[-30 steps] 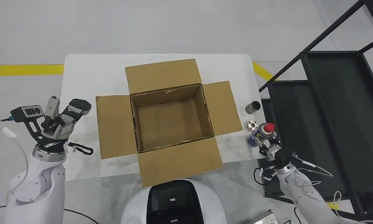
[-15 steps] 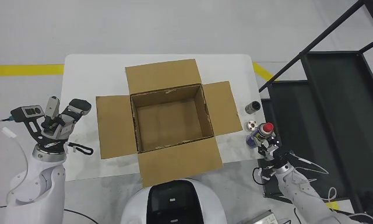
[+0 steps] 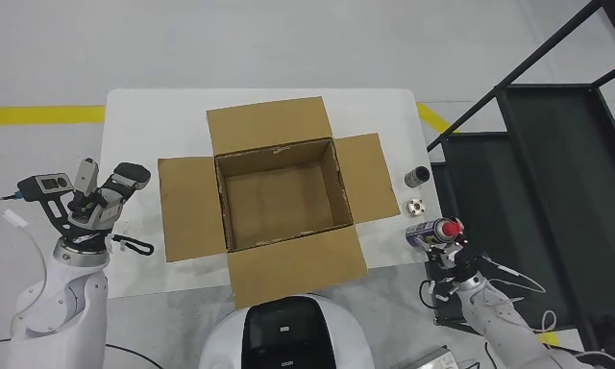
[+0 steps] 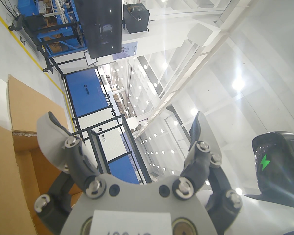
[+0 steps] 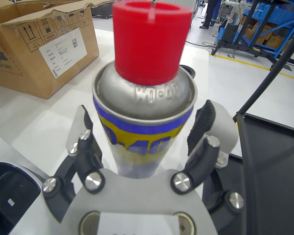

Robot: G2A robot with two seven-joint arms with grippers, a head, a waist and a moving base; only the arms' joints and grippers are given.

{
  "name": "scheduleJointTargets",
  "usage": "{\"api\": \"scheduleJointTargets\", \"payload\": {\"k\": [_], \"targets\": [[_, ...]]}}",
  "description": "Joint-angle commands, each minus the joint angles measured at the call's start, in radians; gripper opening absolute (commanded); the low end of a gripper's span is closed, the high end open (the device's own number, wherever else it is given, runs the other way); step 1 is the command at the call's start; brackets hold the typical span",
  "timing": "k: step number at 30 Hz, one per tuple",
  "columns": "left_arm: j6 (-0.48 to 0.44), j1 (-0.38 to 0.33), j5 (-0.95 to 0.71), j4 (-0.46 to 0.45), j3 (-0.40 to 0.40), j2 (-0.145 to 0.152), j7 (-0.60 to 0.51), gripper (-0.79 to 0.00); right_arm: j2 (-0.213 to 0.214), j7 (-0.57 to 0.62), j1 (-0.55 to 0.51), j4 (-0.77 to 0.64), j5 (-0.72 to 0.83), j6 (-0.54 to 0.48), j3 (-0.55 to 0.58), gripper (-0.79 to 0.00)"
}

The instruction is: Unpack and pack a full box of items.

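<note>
Right wrist view: can (image 5: 147, 123) (red-capped) within right gripper (image 5: 146, 111).

The box (image 3: 279, 201) opens upward; 2 cans (image 3: 416, 177) (image 3: 415, 207) stand beside its right flap.

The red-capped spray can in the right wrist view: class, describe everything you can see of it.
The red-capped metal spray can has a silvery domed shoulder, a blue and yellow body and a red plastic-looking cap, hollow on top. The right gripper is around it, jaws open on opposite sides of the body. From above it is tilted, by the white table's right edge, apart from the open brown cardboard box.
</note>
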Motion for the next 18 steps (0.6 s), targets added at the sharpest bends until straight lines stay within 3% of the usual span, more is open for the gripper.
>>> {"api": "scheduleJointTargets", "payload": {"k": [1,18], "targets": [[0.0,0.0,0.0,0.0,0.0,0.0,0.0,0.0,0.007,-0.007,-0.019,-0.019,0.016,0.007,0.008,0.0],[0.0,0.0,0.0,0.0,0.0,0.0,0.0,0.0,0.097,-0.031,-0.235,-0.264,0.104,0.031,0.093,0.0]]}}
